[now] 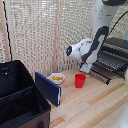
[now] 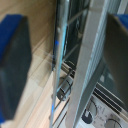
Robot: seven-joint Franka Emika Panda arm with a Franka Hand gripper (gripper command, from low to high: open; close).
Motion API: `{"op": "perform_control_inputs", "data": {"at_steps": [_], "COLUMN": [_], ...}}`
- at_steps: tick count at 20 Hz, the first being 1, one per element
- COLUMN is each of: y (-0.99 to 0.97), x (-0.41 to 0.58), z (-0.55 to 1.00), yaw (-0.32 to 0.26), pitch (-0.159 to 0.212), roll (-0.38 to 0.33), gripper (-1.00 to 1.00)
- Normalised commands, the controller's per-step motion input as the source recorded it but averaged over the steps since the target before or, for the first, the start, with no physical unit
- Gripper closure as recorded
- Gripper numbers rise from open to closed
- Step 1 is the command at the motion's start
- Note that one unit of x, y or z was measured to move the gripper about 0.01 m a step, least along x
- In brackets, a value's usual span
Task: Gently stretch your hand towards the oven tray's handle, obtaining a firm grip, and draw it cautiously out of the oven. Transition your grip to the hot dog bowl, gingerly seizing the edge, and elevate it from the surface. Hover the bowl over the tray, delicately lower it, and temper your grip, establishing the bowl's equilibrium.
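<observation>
Closing squarely on the oven tray's handle — the gripper, jaws spread, sits at its 9 o'clock end — should let the oven tray slide out level.

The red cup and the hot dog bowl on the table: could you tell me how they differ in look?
The red cup is solid red and stands taller, while the hot dog bowl is white, shallow and wide. Yellow-orange food shows in the bowl; the cup's contents cannot be seen. Both stand upright on the wooden table, apart from each other and untouched by the gripper.
</observation>
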Motion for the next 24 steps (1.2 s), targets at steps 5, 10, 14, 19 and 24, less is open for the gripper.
{"op": "perform_control_inputs", "data": {"at_steps": [5, 10, 14, 19, 24], "y": [0.2, 0.3, 0.3, 0.24, 0.19], "x": [0.325, 0.375, 0.216, 0.141, 0.074], "z": [0.33, 0.7, 0.78, 0.61, 0.38], "yaw": [-0.075, -0.206, -0.234, -0.25, -0.251], "pitch": [0.049, -0.007, -0.074, -0.103, -0.131], "roll": [0.019, -0.02, -0.077, -0.04, 0.022], "gripper": [-1.0, -1.0, -1.0, -1.0, -1.0]}}
